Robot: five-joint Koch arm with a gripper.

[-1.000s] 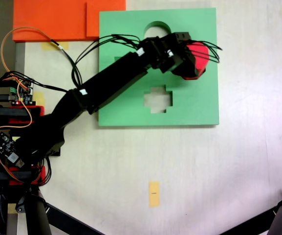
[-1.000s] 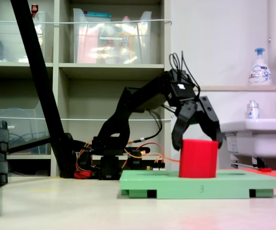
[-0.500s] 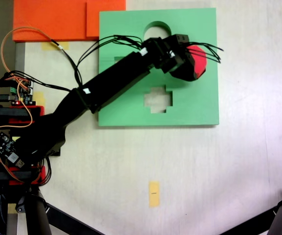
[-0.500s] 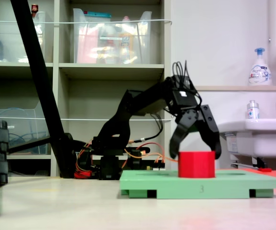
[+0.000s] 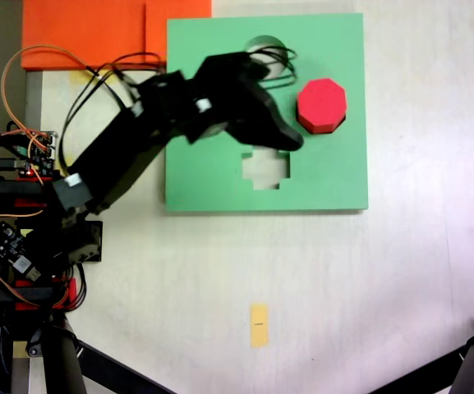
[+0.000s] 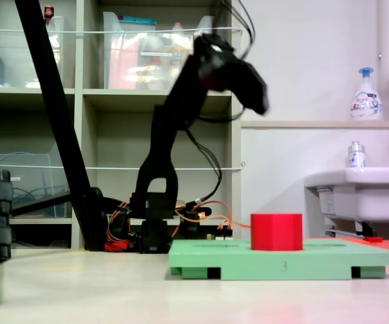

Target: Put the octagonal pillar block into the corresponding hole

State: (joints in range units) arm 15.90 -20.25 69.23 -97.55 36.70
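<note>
1. The arm has swung up and away from the board within the last second: a second ago the tool (image 6: pixel 256 94) straddled the octagonal pillar block (image 5: pixel 321 105) with its jaws spread, and now it hangs high above the worktop (image 5: pixel 343 287), well apart from the block.

2. Over the same second the block has dropped: a second ago it stood tall on the green foam board (image 5: pixel 335 176); now only a short red stub shows above the board's top face in the side-on fixed view (image 6: pixel 276 231).

3. In the fixed view from above, the block's eight-sided top sits in the board's right-hand area, lower than the round cutout (image 5: pixel 263 46) and above the cross-shaped cutout (image 5: pixel 265 167). The corresponding hole lies beneath the block and only a dark sliver of its edge can be seen.

4. My reading is that the block has been let go and has sunk into its hole, so the task looks done or nearly so. Whether it is fully seated cannot be told from here.

5. The tool is blurred with motion in both fixed views, and its jaws lie one behind the other, so I cannot tell whether it is open or closed. It holds nothing and touches nothing.
</note>
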